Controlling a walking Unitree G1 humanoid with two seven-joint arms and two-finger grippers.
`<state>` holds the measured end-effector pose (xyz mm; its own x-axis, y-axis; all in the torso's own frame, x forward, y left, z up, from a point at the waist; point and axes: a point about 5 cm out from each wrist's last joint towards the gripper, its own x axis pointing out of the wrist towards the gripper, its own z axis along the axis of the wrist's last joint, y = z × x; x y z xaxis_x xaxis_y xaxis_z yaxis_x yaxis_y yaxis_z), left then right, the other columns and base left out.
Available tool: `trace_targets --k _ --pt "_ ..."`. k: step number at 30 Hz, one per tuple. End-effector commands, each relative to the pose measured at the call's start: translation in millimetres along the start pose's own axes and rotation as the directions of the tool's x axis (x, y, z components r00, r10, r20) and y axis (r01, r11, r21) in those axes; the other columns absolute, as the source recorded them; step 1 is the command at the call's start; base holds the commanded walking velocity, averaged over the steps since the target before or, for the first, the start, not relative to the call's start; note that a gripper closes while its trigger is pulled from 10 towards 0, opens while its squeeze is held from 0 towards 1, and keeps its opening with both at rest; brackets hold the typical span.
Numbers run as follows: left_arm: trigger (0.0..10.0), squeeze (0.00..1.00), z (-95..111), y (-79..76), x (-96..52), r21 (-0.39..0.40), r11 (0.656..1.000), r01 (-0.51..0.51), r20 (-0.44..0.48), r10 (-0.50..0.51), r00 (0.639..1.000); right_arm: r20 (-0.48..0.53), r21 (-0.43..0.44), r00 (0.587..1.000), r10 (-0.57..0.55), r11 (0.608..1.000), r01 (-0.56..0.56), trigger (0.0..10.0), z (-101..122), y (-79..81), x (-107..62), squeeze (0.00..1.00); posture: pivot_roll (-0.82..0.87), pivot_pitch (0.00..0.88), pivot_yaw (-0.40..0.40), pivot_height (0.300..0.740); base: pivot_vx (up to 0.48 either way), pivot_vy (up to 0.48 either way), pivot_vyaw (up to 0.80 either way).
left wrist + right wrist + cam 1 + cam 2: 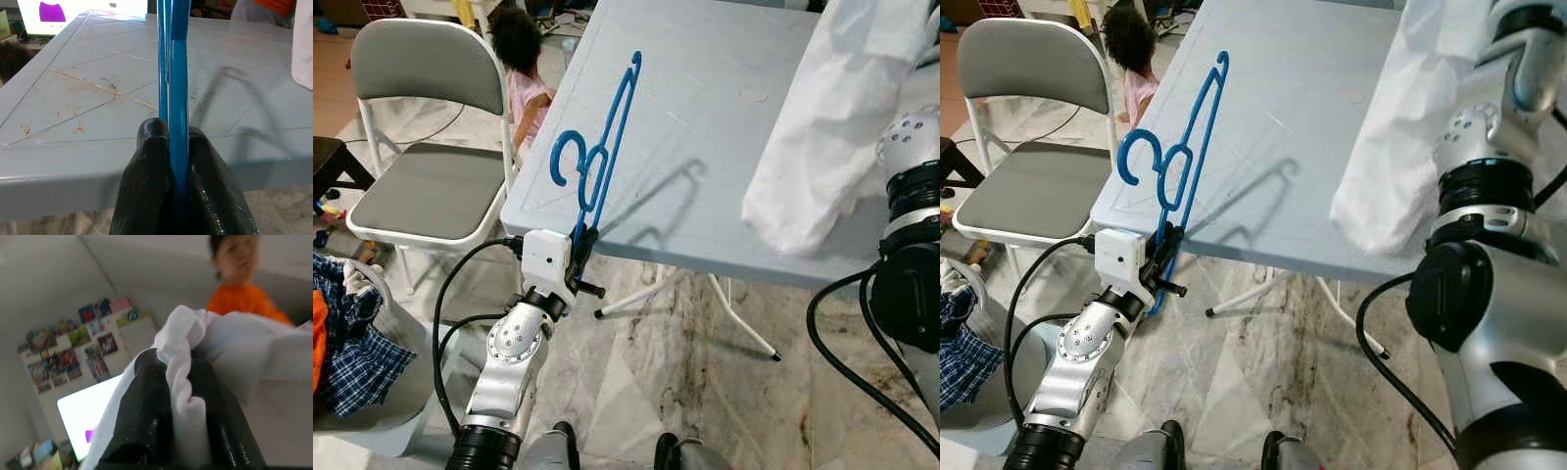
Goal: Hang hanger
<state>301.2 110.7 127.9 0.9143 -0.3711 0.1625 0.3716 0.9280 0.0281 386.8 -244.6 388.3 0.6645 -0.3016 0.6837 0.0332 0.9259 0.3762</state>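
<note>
A blue plastic hanger (597, 147) stands nearly upright at the near left corner of the pale blue table (705, 117), its hook curling left. My left gripper (584, 238) is shut on the hanger's lower bar, just below the table edge; in the left wrist view the black fingers (151, 166) pinch the blue hanger (177, 98). A white garment (832, 117) hangs down over the table's right side. My right gripper (181, 396) is raised and shut on a fold of the white garment (183, 352).
A grey folding chair (431, 147) stands left of the table. A small person (524, 69) stands behind it. A basket with checked blue clothes (342, 343) sits at the near left. A person in orange (239, 298) appears in the right wrist view.
</note>
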Motion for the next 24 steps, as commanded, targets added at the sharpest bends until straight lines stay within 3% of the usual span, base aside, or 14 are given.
trace_targets --k 1,3,4,5,7,8,9,10,12,15,18,20,22,24 --pt "10.0 0.00 0.8 -3.2 -0.3 0.012 1.000 0.006 0.007 -0.006 1.000 -0.096 -0.037 0.993 0.067 0.997 -0.071 0.0 -22.4 6.1 -11.0 0.00 0.17 0.181 -0.026 0.740 0.000 0.000 0.00" --pt "10.0 0.00 0.6 -3.2 -0.7 0.012 1.000 0.004 0.006 -0.004 1.000 -0.158 -0.058 0.982 0.100 0.992 -0.110 0.0 -36.1 8.1 -19.2 0.00 0.17 0.182 -0.026 0.740 0.000 0.000 0.00" --pt "10.0 0.00 0.1 -3.3 -1.7 0.010 1.000 0.000 0.005 0.000 1.000 -0.279 -0.108 0.947 0.162 0.974 -0.199 2.2 -60.6 11.8 -35.7 0.00 0.17 0.186 -0.027 0.740 0.000 0.000 0.00" --pt "10.0 0.00 -0.4 -3.3 -2.4 0.009 1.000 -0.001 0.004 0.001 1.000 -0.356 -0.088 0.909 0.215 0.961 -0.262 10.0 -74.9 15.1 -46.5 0.21 0.17 0.188 -0.027 0.740 0.000 0.000 0.00" --pt "10.0 0.00 -1.1 -3.2 -3.3 0.008 1.000 -0.002 0.001 0.002 1.000 -0.489 -0.093 0.824 0.285 0.923 -0.375 10.0 -97.4 17.7 -66.1 1.00 0.16 0.190 -0.025 0.740 0.000 0.000 0.00" --pt "10.0 0.00 -1.7 -3.0 -3.8 0.008 1.000 -0.001 -0.002 0.001 1.000 -0.583 -0.115 0.747 0.320 0.877 -0.466 10.0 -111.5 15.8 -81.1 1.00 0.16 0.191 -0.024 0.740 0.000 0.000 0.00" --pt "10.0 0.00 -1.7 -3.0 -3.8 0.008 1.000 -0.001 -0.002 0.001 1.000 -0.583 -0.115 0.747 0.320 0.877 -0.466 10.0 -111.5 15.8 -81.1 1.00 0.16 0.191 -0.024 0.740 0.000 0.000 0.00" --pt "10.0 0.00 -1.9 -2.9 -3.9 0.008 1.000 0.000 -0.003 0.000 1.000 -0.641 -0.087 0.682 0.353 0.848 -0.522 10.0 -119.0 14.6 -89.9 1.00 0.16 0.191 -0.021 0.740 0.000 0.000 0.00" --pt "10.0 0.00 -2.0 -3.1 -3.0 0.008 1.000 0.003 -0.004 -0.003 1.000 -0.679 -0.085 0.631 0.375 0.814 -0.575 10.0 -122.3 10.0 -95.7 1.00 0.15 0.190 -0.018 0.740 0.000 0.000 0.00" --pt "10.0 0.00 -1.8 -3.3 -1.9 0.008 1.000 0.007 -0.004 -0.007 1.000 -0.705 -0.101 0.597 0.382 0.780 -0.617 10.0 -123.2 4.1 -99.1 1.00 0.15 0.190 -0.015 0.740 0.000 0.000 0.00" --pt "10.0 0.00 -1.5 -3.9 -0.1 0.008 1.000 0.014 -0.004 -0.014 1.000 -0.752 -0.118 0.529 0.392 0.710 -0.694 10.0 -123.0 -8.1 -105.1 1.00 0.14 0.187 -0.012 0.740 0.000 0.000 0.00" --pt "10.0 0.00 -1.5 -4.0 0.2 0.007 1.000 0.015 -0.004 -0.015 1.000 -0.769 -0.123 0.507 0.390 0.688 -0.715 10.0 -122.7 -11.9 -106.7 1.00 0.14 0.186 -0.011 0.740 0.000 0.000 0.00" --pt "10.0 0.00 -1.9 -4.1 1.2 0.007 1.000 0.017 -0.005 -0.017 1.000 -0.810 -0.204 0.467 0.354 0.577 -0.791 10.0 -118.9 -24.4 -108.2 1.00 0.14 0.181 -0.008 0.740 0.000 0.000 0.00" --pt "10.0 0.00 -1.9 -4.2 1.9 0.006 1.000 0.019 -0.004 -0.019 1.000 -0.803 -0.284 0.501 0.324 0.531 -0.798 10.0 -113.0 -29.5 -102.6 1.00 0.14 0.180 -0.007 0.740 0.000 0.000 0.00"
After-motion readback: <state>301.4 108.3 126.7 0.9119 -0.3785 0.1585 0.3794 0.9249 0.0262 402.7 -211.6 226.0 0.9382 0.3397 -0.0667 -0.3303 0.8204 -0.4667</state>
